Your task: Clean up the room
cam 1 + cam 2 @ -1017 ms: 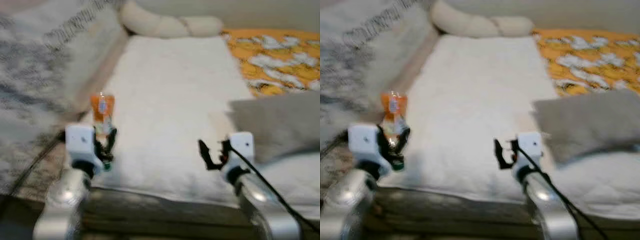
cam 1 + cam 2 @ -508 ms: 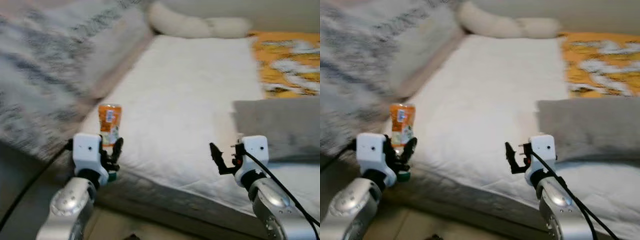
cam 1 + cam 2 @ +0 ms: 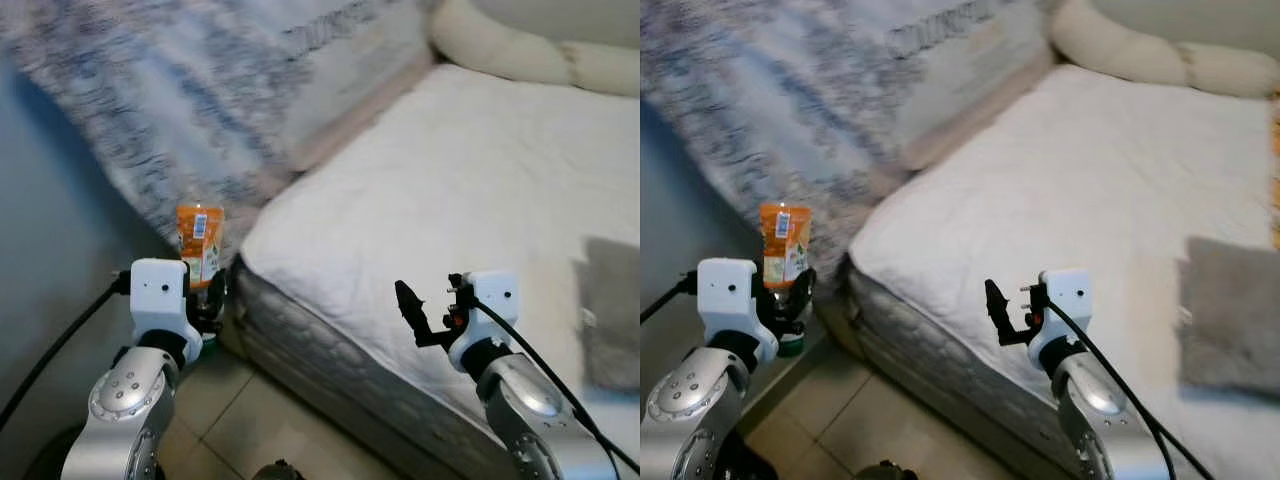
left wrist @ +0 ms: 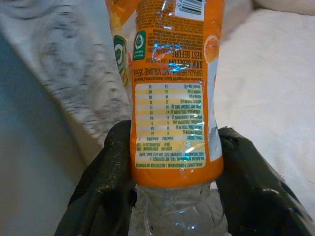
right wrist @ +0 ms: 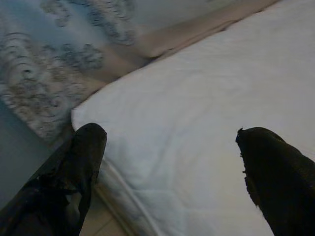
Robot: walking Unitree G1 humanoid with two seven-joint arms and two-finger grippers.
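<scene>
Already my left gripper [image 3: 205,295] has the orange bottle [image 3: 200,243] pinched between its two black fingers [image 4: 110,172], one on each side of the label's lower edge, where the clear plastic begins. The bottle's long axis runs straight out along my fingers and stands roughly upright in the head views, orange label high and what looks like a green cap down by my wrist, so I judge I am carrying it upside down.

Taking the mattress [image 3: 450,200] as my landmark: the bottle hangs off its near left corner, out over the tiled floor [image 3: 250,440] and not over the white quilted top. The patterned blue-grey blanket [image 3: 190,90] slopes down just behind the bottle, beside that same corner.

My right gripper [image 3: 415,315] hovers over the mattress's front edge, well apart from the bottle, its fingers spread wide with nothing between them. A grey cloth [image 3: 610,310] lies on the mattress's top, further to my right.

The coming move is my whole body turning further left, both arms carried along. With the bottle already clear of the mattress, what matters is keeping its axis in line with my fingers while I carry it to wherever rubbish goes; no bin can be seen. The smooth wrapper may slip if my pinch loosens.
</scene>
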